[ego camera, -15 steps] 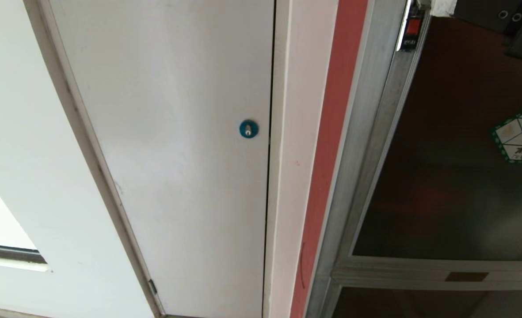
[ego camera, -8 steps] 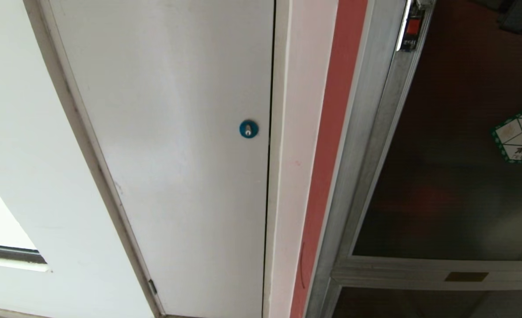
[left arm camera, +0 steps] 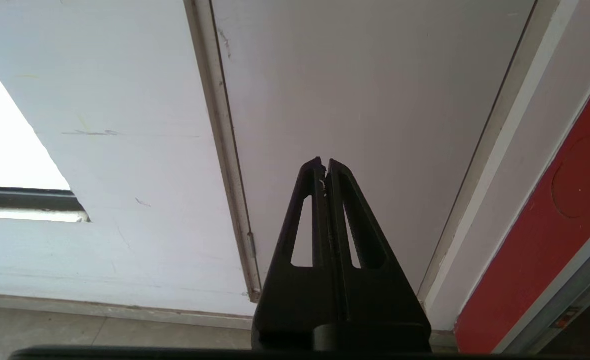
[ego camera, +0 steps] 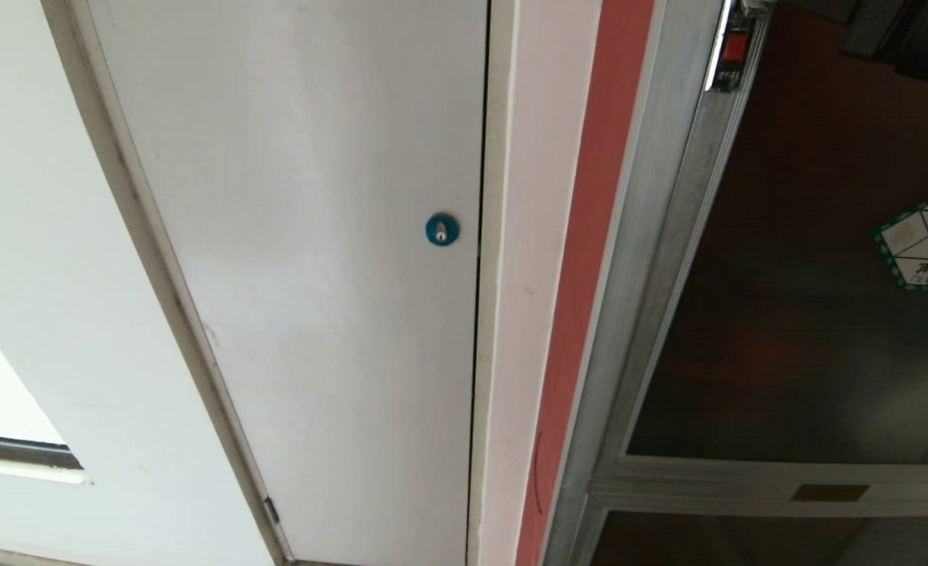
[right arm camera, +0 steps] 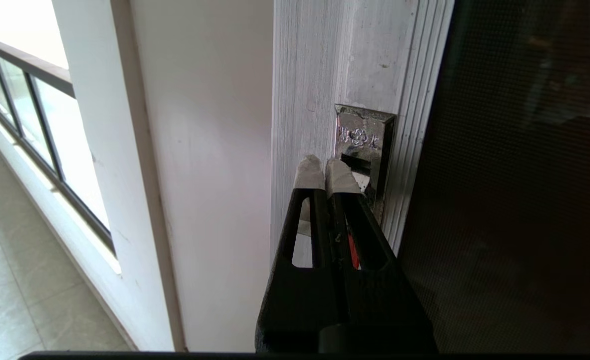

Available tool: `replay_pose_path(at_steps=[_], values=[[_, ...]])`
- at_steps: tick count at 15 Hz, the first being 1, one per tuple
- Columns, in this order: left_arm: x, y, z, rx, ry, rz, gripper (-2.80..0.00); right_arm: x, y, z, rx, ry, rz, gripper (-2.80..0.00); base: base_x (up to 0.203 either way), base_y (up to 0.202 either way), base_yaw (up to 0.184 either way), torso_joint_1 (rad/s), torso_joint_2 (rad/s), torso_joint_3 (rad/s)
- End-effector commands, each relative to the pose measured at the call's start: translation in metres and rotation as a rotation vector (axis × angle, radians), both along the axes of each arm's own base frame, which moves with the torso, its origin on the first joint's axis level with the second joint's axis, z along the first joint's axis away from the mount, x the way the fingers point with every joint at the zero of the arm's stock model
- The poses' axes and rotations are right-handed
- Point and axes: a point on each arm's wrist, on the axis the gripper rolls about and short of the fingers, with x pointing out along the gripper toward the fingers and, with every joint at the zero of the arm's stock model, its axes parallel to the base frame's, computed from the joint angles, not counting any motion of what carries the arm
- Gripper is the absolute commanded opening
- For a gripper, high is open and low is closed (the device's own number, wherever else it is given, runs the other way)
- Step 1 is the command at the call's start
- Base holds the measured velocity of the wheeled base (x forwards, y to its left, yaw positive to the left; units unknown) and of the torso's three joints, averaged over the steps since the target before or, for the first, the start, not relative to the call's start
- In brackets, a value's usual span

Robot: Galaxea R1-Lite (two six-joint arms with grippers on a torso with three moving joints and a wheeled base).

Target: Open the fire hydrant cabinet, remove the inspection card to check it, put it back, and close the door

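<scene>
My right gripper (right arm camera: 326,169), fingers pressed together and empty, sits at the red latch (ego camera: 735,49) on the door (ego camera: 809,314), at one o'clock in the head view. My left gripper (left arm camera: 323,167), likewise closed, faces the white panel (left arm camera: 364,100).

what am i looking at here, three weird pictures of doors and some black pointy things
These come from three cameras on one two-armed robot. The head view looks forward and down at a wall: a plain white door with a blue round lock, and to its right the fire hydrant cabinet with its silver frame and a dark glass door, which looks shut and bears a green-and-white sticker and a red latch.

The other two pictures come from cameras on the wrists. The black pointed shapes are the robot's grasping parts. The left end effector is shut, holds nothing, and hangs low in front of the white door. The right end effector, its tips wrapped in pale tape, is shut with its tips at the latch's metal plate on the cabinet door's frame. It holds nothing. No inspection card is visible.
</scene>
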Motion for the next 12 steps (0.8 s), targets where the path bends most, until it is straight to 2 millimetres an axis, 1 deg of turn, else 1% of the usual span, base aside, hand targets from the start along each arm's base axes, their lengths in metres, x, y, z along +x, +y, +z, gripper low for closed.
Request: replay_pose_path(at_steps=[1, 5, 12], values=[[0.000, 0.000, -0.002, 0.000, 0.006, -0.001, -2.80, 0.003, 0.001, -0.002, -0.002, 0.008, 0.003, -2.80, 0.000, 0.000, 0.000, 0.000, 0.00, 0.000], [0.000, 0.000, -0.002, 0.000, 0.005, -0.001, -2.80, 0.007, 0.001, -0.008, 0.000, 0.033, -0.014, -2.80, 0.000, 0.000, 0.000, 0.000, 0.00, 0.000], [0.000, 0.000, -0.002, 0.000, 0.006, 0.000, -2.80, 0.007, -0.001, -0.016, -0.002, 0.057, -0.022, -2.80, 0.000, 0.000, 0.000, 0.000, 0.00, 0.000]])
